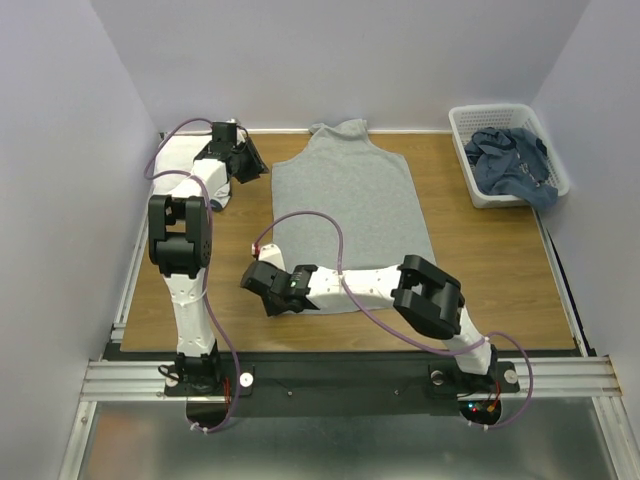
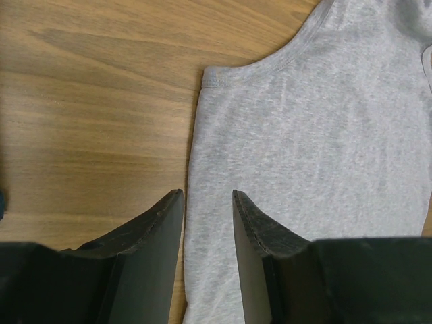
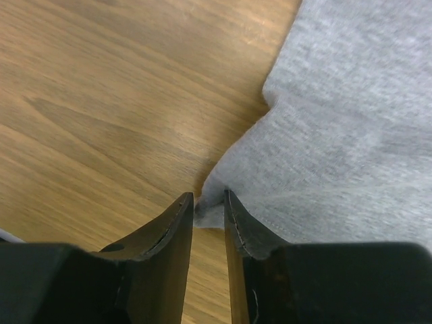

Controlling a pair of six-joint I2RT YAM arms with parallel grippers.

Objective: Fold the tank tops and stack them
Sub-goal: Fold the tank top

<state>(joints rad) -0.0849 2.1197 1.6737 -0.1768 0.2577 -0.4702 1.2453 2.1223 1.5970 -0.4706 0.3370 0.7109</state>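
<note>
1. The grey tank top [image 1: 352,210] lies flat mid-table, neck away from the arms. The right gripper [image 3: 209,202] is parted at its near-left hem corner. The left gripper [image 2: 208,199] stands released astride the side edge below the armhole (it should clamp first) — then carry both ends across together, level.
2. The basket [image 1: 492,108], far right, holds blue cloth [image 1: 512,160] — piece count unclear.
3. White fabric [image 1: 176,158] behind the left arm is half hidden.
</note>
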